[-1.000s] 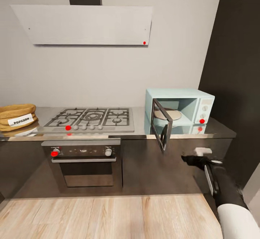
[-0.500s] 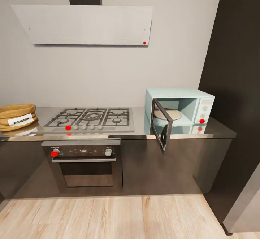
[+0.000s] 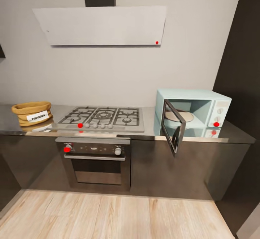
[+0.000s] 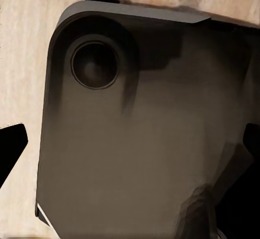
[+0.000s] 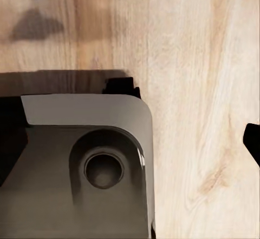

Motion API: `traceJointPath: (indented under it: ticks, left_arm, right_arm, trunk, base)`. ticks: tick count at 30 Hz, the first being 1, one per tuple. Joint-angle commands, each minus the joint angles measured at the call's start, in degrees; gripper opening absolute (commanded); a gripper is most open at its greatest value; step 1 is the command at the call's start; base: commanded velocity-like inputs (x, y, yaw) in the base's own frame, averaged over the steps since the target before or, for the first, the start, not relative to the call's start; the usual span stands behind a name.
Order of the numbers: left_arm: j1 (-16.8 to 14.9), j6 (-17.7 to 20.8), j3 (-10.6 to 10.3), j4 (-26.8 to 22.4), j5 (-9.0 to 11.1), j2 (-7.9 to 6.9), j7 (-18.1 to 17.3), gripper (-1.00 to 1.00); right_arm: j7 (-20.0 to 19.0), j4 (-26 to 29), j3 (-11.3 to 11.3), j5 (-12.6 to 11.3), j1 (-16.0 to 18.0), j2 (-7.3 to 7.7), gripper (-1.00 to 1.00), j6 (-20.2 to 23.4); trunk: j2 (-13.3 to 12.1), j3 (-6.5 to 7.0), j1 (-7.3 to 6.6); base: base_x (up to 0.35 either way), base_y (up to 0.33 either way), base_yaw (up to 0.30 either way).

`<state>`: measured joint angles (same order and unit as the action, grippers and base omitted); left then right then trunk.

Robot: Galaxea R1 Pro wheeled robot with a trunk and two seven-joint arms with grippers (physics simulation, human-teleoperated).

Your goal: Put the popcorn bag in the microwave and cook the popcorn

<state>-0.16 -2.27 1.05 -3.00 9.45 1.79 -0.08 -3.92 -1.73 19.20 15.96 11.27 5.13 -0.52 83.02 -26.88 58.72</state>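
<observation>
The popcorn bag point(image 3: 31, 113), a tan sack with a white label, stands at the left end of the grey countertop point(image 3: 150, 129). Its popcorn is hidden inside. At the right end sits the mint-blue microwave point(image 3: 202, 103) with its dark glass door point(image 3: 173, 126) swung open towards me and a round plate inside. In the left wrist view my left gripper point(image 4: 130, 147) is open, its black fingertips point(image 4: 12, 148) wide apart over my dark base. My right gripper point(image 5: 130, 141) is likewise open above the base and wood floor, with one fingertip point(image 5: 252, 141) at the picture's edge.
A steel gas hob point(image 3: 104, 118) lies between bag and microwave, above a built-in oven point(image 3: 95, 159). A grey hood point(image 3: 103, 25) hangs on the wall. A tall dark cabinet point(image 3: 242, 65) stands right of the microwave. Wood floor point(image 3: 108, 213) stretches in front.
My right arm dropped out of the head view. The whole picture then shifted right and shrank slightly, so the camera moved; bag, microwave and door kept their places.
</observation>
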Motion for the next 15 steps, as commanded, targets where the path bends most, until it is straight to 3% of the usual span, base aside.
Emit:
traceJointPath:
  ticks: [1,3,6,8,13,15]
  left_arm:
    - [-0.02,-0.43,0.08,0.01,0.39,0.02,-0.02,1.0]
    - [-0.02,-2.44,0.14,0.09,0.86,-0.02,0.06,1.0]
    - [-0.02,-5.31,0.06,0.22,5.99,0.02,2.35,1.0]
    - [-0.02,-5.71,-0.09,0.2,7.56,0.04,3.48,1.0]
    - [-0.02,-5.87,-0.42,0.25,8.18,0.05,4.01,1.0]
    - [-0.02,-5.83,-0.6,0.25,8.05,0.08,4.0,1.0]
  right_arm:
    - [0.67,-0.12,0.44,0.54,0.07,0.04,1.0,-0.09]
    - [1.32,-0.17,0.41,0.55,0.06,0.05,1.0,-0.16]
    - [1.52,-0.2,0.4,0.56,0.06,-0.32,1.0,-0.18]
    - [1.58,-0.2,0.4,0.56,-0.17,-0.52,1.0,-0.34]
    - [1.71,-0.2,0.4,0.56,-0.32,-1.45,1.0,-1.24]
    - [1.9,-0.2,0.38,0.63,-0.74,-2.63,1.0,-1.51]
  trunk:
    - [0.03,-0.05,0.0]
    - [0.03,-0.05,0.0]
    - [0.03,-0.05,0.0]
    - [0.03,-0.05,0.0]
    - [0.03,-0.05,0.0]
    - [0.03,-0.05,0.0]
  base:
    - [0.0,0.0,0.271]
    - [0.0,0.0,0.271]
    - [0.0,0.0,0.27]
    - [0.0,0.0,0.27]
    - [0.0,0.0,0.27]
    - [0.0,0.0,0.272]
